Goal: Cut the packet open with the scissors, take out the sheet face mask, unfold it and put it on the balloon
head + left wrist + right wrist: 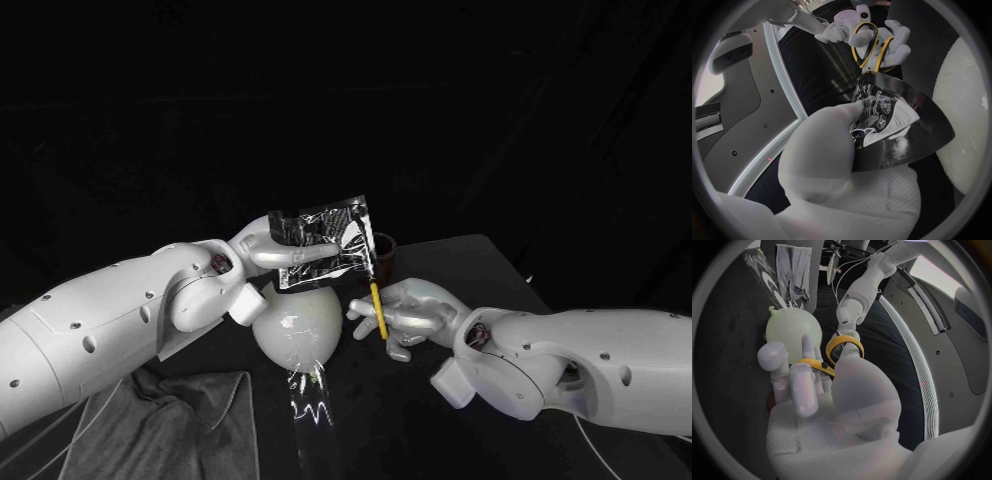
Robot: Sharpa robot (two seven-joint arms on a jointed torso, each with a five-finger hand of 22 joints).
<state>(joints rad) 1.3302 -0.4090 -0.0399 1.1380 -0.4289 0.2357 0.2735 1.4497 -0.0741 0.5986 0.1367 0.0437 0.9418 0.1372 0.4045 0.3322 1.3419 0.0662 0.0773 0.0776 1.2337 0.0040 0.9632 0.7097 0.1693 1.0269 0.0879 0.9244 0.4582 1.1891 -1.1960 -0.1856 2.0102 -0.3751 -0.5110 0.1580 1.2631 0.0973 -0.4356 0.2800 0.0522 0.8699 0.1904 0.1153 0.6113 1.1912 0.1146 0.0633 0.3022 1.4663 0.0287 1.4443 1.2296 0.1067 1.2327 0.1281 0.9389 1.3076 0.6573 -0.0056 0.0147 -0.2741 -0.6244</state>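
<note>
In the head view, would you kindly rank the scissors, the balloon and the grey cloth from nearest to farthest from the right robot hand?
1. The scissors: held in the right robot hand itself.
2. The balloon: just beside that hand, toward the robot's left.
3. The grey cloth: farthest, well off on the robot's left side.
</note>
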